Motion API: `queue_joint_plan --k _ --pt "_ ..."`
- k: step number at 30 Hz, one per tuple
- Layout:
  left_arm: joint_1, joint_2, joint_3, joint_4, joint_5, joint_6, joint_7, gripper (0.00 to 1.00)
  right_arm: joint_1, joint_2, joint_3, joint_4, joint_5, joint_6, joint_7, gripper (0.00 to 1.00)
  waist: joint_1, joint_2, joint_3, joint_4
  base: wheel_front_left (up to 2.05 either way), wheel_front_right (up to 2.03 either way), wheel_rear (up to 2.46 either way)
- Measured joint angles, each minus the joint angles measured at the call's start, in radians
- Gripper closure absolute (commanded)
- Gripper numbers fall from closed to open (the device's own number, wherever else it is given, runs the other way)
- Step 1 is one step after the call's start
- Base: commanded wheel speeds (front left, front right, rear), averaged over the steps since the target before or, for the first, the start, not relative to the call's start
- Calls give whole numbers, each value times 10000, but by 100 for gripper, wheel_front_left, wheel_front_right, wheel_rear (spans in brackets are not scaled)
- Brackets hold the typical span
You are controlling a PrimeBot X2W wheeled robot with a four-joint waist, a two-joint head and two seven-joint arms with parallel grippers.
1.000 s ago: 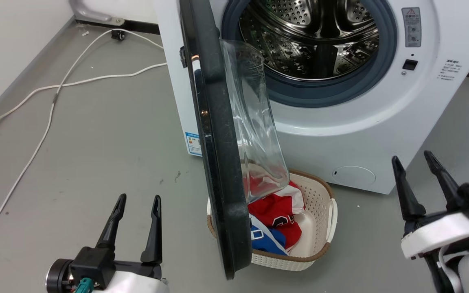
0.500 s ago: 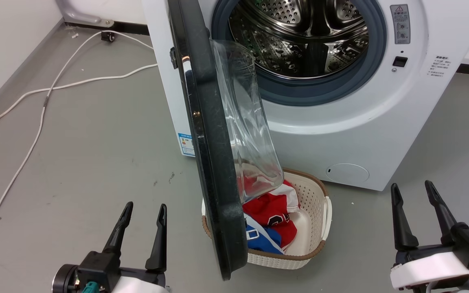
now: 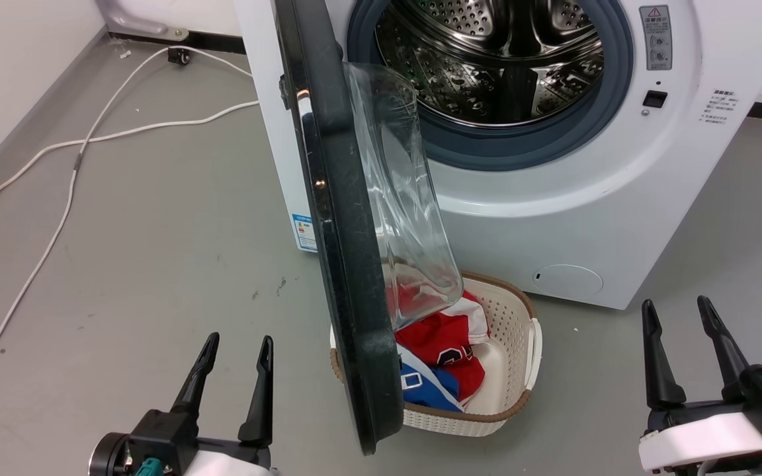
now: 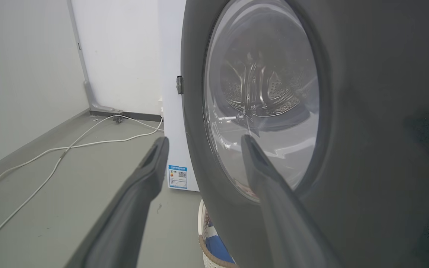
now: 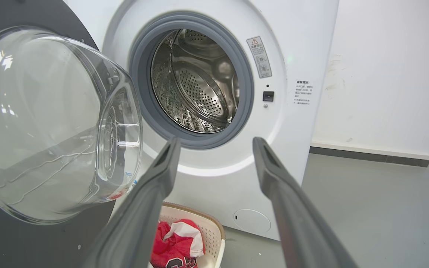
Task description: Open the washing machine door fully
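The white washing machine (image 3: 553, 211) stands ahead with its steel drum (image 3: 500, 53) exposed. The washing machine door (image 3: 341, 231), glossy black and hinged at the machine's left, stands swung out edge-on toward me, its clear glass bowl (image 3: 414, 218) bulging to the right. My left gripper (image 3: 239, 342) is open at the lower left, left of the door and apart from it. My right gripper (image 3: 677, 304) is open at the lower right, holding nothing. The left wrist view has the left gripper (image 4: 203, 138) close to the door's outer face (image 4: 367, 130). The right gripper (image 5: 216, 140) points at the machine (image 5: 285, 123).
A cream laundry basket (image 3: 513, 311) with red and blue clothes (image 3: 447, 337) sits on the floor under the door, against the machine's front. White cables (image 3: 90, 139) trail over the grey floor at the left. A wall runs along the far left.
The head camera has shifted slightly. My right gripper has dropped lower and back from the machine, still open. The left gripper and the door's angle look about the same.
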Motion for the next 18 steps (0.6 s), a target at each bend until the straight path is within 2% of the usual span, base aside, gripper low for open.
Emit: queue_joint_plan --k 6,7,8,9,18 --pt "2 0 6 27 -19 -21 2 0 2 2 -6 8 33 0 0 0 0 0 -25 2 0 0 0" --pt "2 0 10 25 -17 -48 0 23 4 2 8 19 52 0 0 0 0 0 -25 1 0 0 0" --pt "2 0 -4 25 -13 -52 0 83 7 2 13 36 58 0 0 0 0 0 -28 1 0 0 0" --pt "2 -2 -4 25 0 -59 0 100 10 2 29 46 58 0 0 0 0 0 -33 -1 0 0 0" --pt "-125 -2 293 -713 33 90 0 100 12 4 -19 117 107 0 -2 0 0 0 -47 21 0 0 0"
